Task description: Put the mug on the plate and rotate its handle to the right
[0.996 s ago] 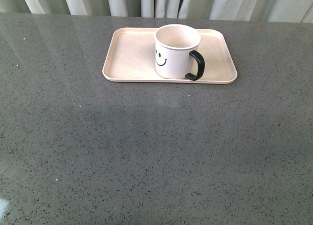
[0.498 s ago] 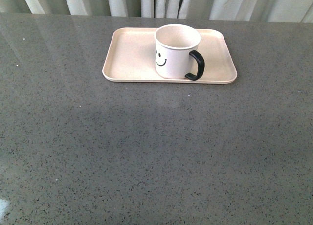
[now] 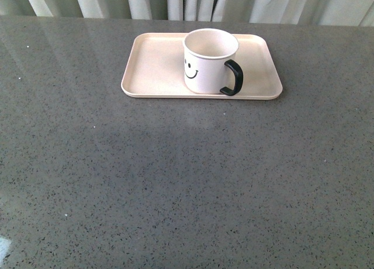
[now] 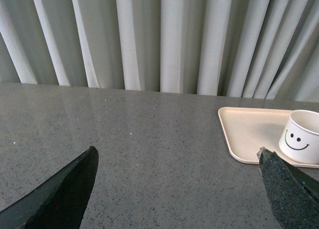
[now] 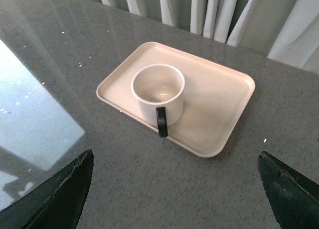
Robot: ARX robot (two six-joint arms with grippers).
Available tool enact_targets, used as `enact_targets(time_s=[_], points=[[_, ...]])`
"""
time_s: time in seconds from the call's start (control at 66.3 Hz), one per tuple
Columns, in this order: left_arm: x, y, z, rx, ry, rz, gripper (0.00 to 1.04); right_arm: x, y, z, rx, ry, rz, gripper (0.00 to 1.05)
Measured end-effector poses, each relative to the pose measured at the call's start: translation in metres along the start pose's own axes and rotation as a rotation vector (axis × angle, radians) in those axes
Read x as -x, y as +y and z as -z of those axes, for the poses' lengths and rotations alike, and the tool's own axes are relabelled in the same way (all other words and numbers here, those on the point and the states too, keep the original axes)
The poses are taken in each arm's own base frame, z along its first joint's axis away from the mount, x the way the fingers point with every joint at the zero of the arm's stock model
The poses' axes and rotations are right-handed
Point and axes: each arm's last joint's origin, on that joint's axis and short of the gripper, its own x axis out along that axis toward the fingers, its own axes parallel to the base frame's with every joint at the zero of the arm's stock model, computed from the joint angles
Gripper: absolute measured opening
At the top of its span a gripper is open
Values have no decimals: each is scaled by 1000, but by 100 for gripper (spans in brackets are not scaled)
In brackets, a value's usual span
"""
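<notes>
The white mug (image 3: 207,61) with a black smiley face stands upright on the pale pink-cream plate (image 3: 155,67), near its front rim. Its black handle (image 3: 233,77) points to the right and slightly toward me. Neither gripper shows in the front view. In the left wrist view my left gripper (image 4: 177,159) is open and empty above the table, with the plate (image 4: 246,132) and the mug (image 4: 300,142) off to one side. In the right wrist view my right gripper (image 5: 174,162) is open and empty, apart from the mug (image 5: 158,92), its handle (image 5: 161,122) and the plate (image 5: 219,94).
The grey speckled table (image 3: 175,181) stretches wide in front of the plate. Pale curtains (image 3: 187,1) hang along the table's far edge, close behind the plate. A bright window reflection (image 5: 35,109) lies on the table in the right wrist view.
The mug and plate sit a hair further left and up in the front view; nothing else differs.
</notes>
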Motion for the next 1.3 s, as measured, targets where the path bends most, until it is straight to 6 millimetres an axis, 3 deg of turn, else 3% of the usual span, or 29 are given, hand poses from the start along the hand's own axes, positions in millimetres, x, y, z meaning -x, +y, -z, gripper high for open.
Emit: enact_targets(time_s=[0.091, 0.226, 0.513, 0.845, 1.298], points=[[0, 0, 0, 0, 0, 0, 96, -43, 9, -7, -17, 64, 29, 96], [0, 0, 0, 0, 0, 0, 96, -92, 14, -4, -98, 185, 61, 96], [0, 0, 0, 0, 0, 0, 96, -155, 2, -4, -232, 290, 147, 96], [0, 0, 0, 0, 0, 0, 96, -191, 9, -1, -291, 367, 160, 96], [0, 0, 0, 0, 0, 0, 96, -215, 8, 12, -341, 420, 202, 96]])
